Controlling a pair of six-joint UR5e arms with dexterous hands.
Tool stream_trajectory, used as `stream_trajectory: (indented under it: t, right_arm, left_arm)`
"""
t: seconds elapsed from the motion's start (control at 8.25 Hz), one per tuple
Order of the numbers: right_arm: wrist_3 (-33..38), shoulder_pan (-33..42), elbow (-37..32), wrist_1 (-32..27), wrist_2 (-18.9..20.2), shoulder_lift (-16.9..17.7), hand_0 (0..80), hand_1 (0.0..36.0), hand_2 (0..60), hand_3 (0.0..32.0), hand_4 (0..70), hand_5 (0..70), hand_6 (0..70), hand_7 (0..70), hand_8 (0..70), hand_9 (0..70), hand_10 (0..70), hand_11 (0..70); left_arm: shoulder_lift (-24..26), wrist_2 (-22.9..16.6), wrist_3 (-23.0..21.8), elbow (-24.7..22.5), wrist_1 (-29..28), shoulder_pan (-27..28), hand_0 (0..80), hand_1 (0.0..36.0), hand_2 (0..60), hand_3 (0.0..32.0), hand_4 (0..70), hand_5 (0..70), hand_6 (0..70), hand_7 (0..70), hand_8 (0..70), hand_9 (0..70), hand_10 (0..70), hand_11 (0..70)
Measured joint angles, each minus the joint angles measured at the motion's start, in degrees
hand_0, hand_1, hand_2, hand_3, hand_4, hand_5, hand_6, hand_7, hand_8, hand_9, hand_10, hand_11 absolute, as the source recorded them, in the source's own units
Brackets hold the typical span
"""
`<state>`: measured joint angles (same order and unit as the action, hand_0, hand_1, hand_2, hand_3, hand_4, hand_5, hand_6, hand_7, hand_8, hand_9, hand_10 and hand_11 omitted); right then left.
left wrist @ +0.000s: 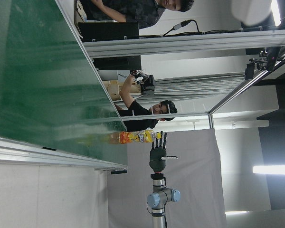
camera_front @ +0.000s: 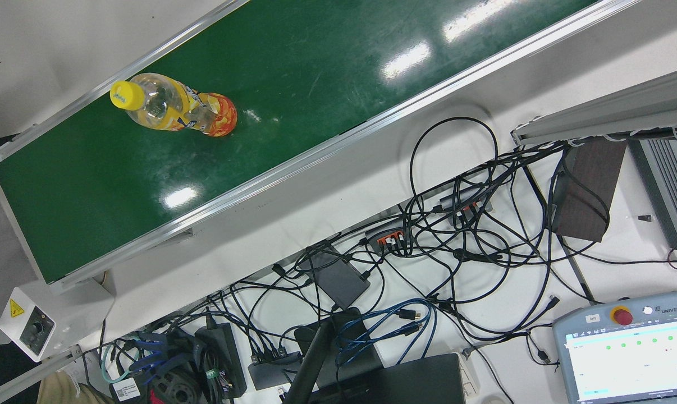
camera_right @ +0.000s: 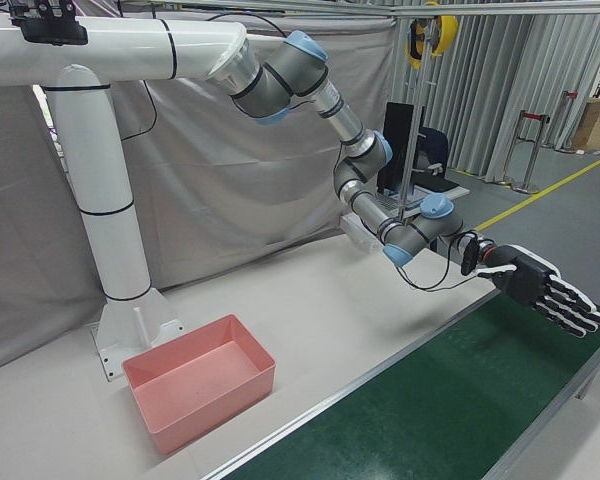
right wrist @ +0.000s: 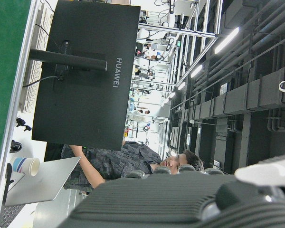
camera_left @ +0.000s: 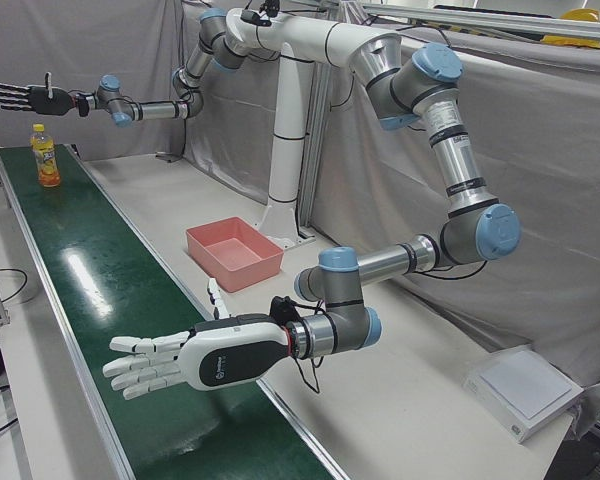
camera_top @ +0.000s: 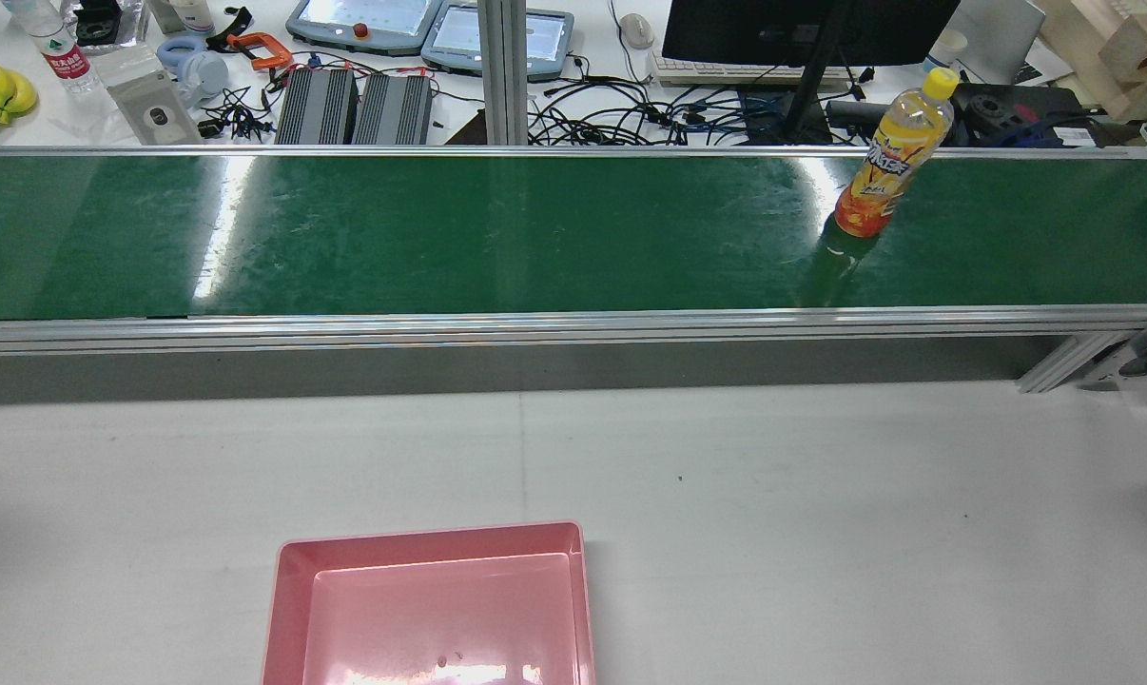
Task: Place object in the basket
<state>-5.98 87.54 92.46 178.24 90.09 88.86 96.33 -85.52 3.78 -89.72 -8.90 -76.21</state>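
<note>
The fingers (camera_left: 130, 365) of the left hand (camera_left: 195, 362) are stretching out flat and wide apart. They are holding nothing and touching nothing. This white hand is hanging over the green belt (camera_left: 90, 290), near the belt's left end.

The fingers (camera_right: 580, 312) of the right hand (camera_right: 540, 285) are also spreading wide and flat. This black hand is holding nothing. It is hanging in the air over the belt's right end, near the bottle (camera_left: 46, 160) but not touching it.

The bottle is standing upright on the belt near the right end, about midway between the rails. It is wearing a yellow cap and an orange and yellow label. The writing on the label is too small to read. Its lower part is showing orange and its upper part is looking clear.

The pink basket (camera_top: 431, 533) is sitting on the white bench at the near edge, a bit left of the middle. It is showing only its bare pink floor.

Past the belt's far edge, a black screen (right wrist: 85, 76) is showing the word HUAWEI on its back. A grey tablet with a red button (camera_front: 630, 348) is showing the words UNIVERSAL RO at its edge. A small white box (camera_front: 32, 325) by the belt's corner is wearing a yellow warning sticker.
</note>
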Motion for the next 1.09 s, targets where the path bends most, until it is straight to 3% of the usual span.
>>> stream_trajectory:
  t: [1.09]
  right_arm:
    - [0.0, 0.0, 0.0, 0.0, 0.0, 0.0, 0.0, 0.0, 0.0, 0.0, 0.0, 0.0, 0.0, 0.0, 0.0, 0.0, 0.0, 0.0]
  left_arm:
    - [-0.1, 0.0, 0.0, 0.1, -0.4, -0.6, 65.5, 13.1, 0.0, 0.0, 0.0, 17.1, 0.0, 0.0, 0.0, 0.0, 0.0, 0.0]
